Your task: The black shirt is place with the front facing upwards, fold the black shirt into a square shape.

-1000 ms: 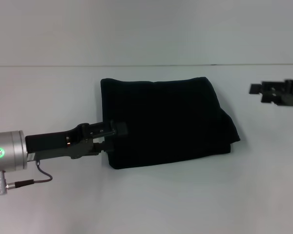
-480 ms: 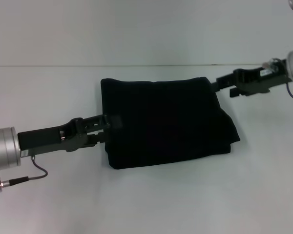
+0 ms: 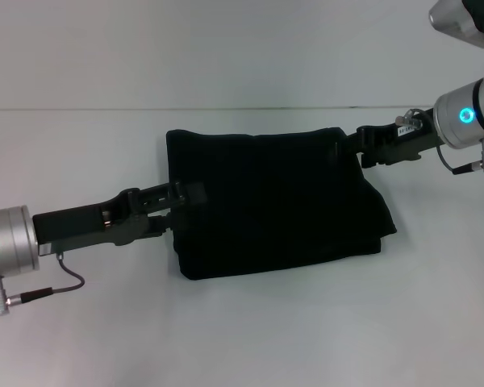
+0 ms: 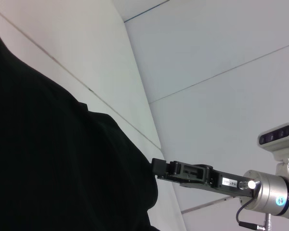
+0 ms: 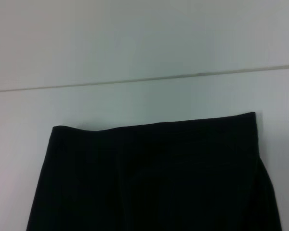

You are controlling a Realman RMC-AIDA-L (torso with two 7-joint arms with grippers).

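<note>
The black shirt (image 3: 270, 201) is nearly a folded square; the left gripper (image 3: 192, 197) and right gripper (image 3: 348, 145) are above its edges, not touching it.

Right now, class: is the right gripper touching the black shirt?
Not touching. In the head view the right gripper overlaps the black shirt's far right corner, but is still above it.
</note>
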